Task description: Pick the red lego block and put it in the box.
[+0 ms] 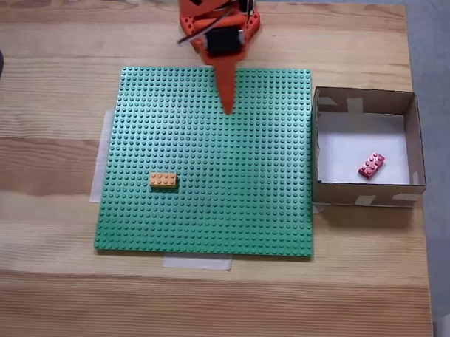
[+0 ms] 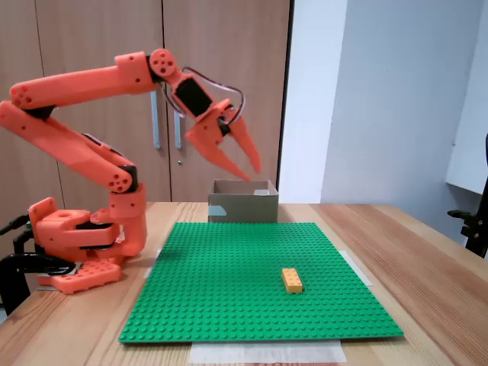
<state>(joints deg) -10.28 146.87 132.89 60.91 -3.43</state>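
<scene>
- Red lego block (image 1: pixel 371 165) lies flat on the white floor of the box (image 1: pixel 363 194), toward the right side as the top-down fixed view shows it, turned at a slant, touching no wall that I can make out.
- Box sits on the table (image 1: pixel 50 96), just beside the right edge of the green baseplate (image 1: pixel 209 212).
- Gripper (image 2: pixel 242 169) hangs in the air, raised well above the baseplate, fingers parted and nothing between them.
- In the top-down fixed view the gripper points down over the upper middle of the baseplate, well apart from the box.
- Orange-yellow brick (image 1: pixel 163 180) rests on the baseplate, lower left, untouched.
- Judgement: the placing looks done; block is in.
- Risk: any further reach toward the box could nudge its low cardboard wall and shift it, since only tape strips show on it.
- Risk: a descent onto the baseplate might catch the orange-yellow brick, the wrong target.
- Safest course seems a clean retreat.
</scene>
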